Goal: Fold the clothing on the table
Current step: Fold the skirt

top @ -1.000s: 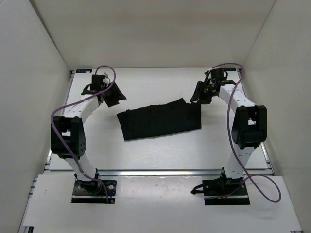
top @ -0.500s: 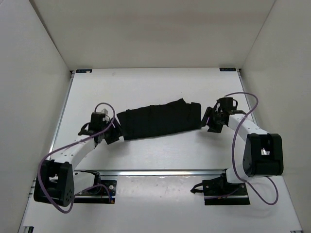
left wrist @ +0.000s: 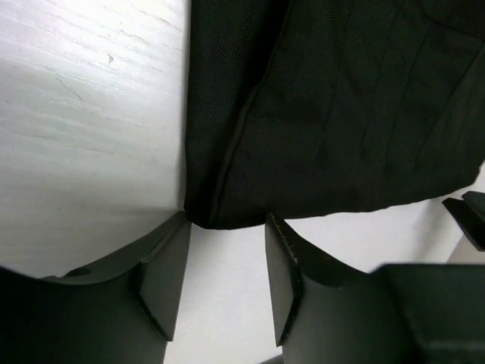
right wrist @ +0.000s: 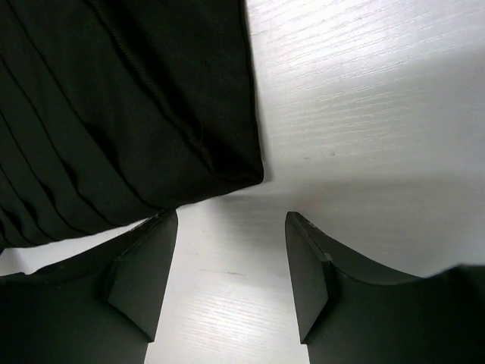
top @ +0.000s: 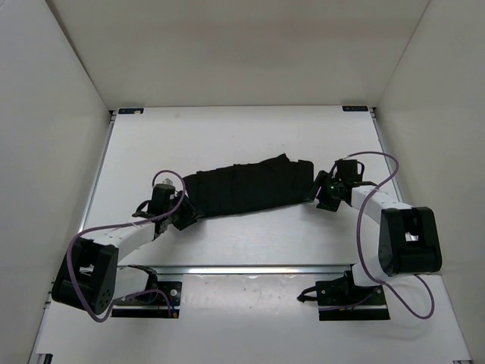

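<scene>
The clothing (top: 246, 186) is a black pleated cloth lying as a wide band across the middle of the white table (top: 227, 136). My left gripper (top: 184, 217) sits low at its near-left corner. In the left wrist view the jaws (left wrist: 226, 227) are open, and the clothing's corner (left wrist: 303, 114) reaches just to the fingertips. My right gripper (top: 320, 199) is at the near-right corner. Its jaws (right wrist: 231, 220) stand open over bare table (right wrist: 364, 114), with the clothing's corner (right wrist: 151, 114) just ahead of the tips. Neither holds anything.
Pale upright walls enclose the table on the left, back and right. Metal rails (top: 265, 268) run across the table, between the arm bases and the clothing. Purple cables (top: 371, 227) loop beside each arm.
Both arms have swung from the far corners of the clothing down to its near corners. The right jaws have widened. The clothing has barely shifted.
</scene>
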`<action>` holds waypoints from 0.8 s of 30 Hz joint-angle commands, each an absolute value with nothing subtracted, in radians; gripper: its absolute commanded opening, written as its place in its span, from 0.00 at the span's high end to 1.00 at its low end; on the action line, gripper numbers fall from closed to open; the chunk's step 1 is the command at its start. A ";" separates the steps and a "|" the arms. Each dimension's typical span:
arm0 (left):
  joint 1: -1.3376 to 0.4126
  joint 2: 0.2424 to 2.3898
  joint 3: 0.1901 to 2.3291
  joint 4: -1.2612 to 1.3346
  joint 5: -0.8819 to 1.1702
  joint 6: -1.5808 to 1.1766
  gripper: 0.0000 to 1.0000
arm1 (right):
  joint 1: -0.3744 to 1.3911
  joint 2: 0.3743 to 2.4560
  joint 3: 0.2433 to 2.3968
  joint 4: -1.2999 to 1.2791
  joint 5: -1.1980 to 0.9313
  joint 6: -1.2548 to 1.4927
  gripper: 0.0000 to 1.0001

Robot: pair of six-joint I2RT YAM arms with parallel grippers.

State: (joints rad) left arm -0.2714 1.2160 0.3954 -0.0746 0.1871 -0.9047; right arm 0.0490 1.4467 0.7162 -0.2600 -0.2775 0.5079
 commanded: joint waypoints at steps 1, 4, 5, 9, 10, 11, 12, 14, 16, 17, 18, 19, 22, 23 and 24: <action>-0.282 1.233 0.400 -0.017 0.118 -0.936 0.46 | 0.038 1.477 0.701 -0.157 -0.291 0.558 0.44; -0.272 1.227 0.394 -0.011 0.091 -0.939 0.57 | 0.043 1.523 0.696 -0.121 -0.307 0.571 0.44; -0.273 1.224 0.385 -0.011 0.081 -0.940 0.64 | 0.038 1.537 0.704 -0.112 -0.314 0.577 0.45; -0.253 1.210 0.365 0.015 0.064 -0.945 0.69 | 0.045 1.594 0.715 -0.069 -0.299 0.597 0.49; -0.255 1.212 0.364 0.018 0.061 -0.945 0.76 | 0.038 1.611 0.718 -0.060 -0.310 0.597 0.55; -0.250 1.216 0.359 0.023 0.063 -0.945 0.84 | 0.041 1.624 0.730 -0.057 -0.331 0.594 0.75; -0.255 1.226 0.367 0.031 0.063 -0.936 1.00 | 0.034 1.634 0.750 -0.075 -0.347 0.589 0.98; -0.261 1.256 0.386 0.028 0.066 -0.921 1.00 | 0.028 1.625 0.770 -0.106 -0.354 0.577 1.00; -0.282 1.325 0.437 0.034 0.093 -0.897 1.00 | 0.002 1.591 0.793 -0.167 -0.335 0.546 1.00; -0.299 1.348 0.448 0.038 0.112 -0.897 1.00 | 0.002 1.559 0.799 -0.201 -0.322 0.526 1.00; -0.325 1.386 0.469 0.066 0.118 -0.905 1.00 | -0.036 1.530 0.816 -0.216 -0.305 0.512 1.00; -0.345 1.423 0.488 0.099 0.127 -0.919 1.00 | -0.050 1.511 0.840 -0.256 -0.292 0.477 1.00; -0.428 1.501 0.535 0.143 0.112 -0.946 1.00 | -0.054 1.488 0.980 -0.401 -0.249 0.369 1.00; -0.434 1.517 0.538 0.153 0.126 -0.945 1.00 | -0.043 1.494 1.012 -0.452 -0.239 0.312 1.00; -0.442 1.546 0.549 0.173 0.126 -0.960 1.00 | -0.022 1.505 1.072 -0.474 -0.244 0.299 0.99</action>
State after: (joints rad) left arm -0.4049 1.4975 0.5213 0.1234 0.1123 -0.9421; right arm -0.0547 1.5429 0.9318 -0.3687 -0.2829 0.4324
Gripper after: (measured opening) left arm 0.022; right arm 0.046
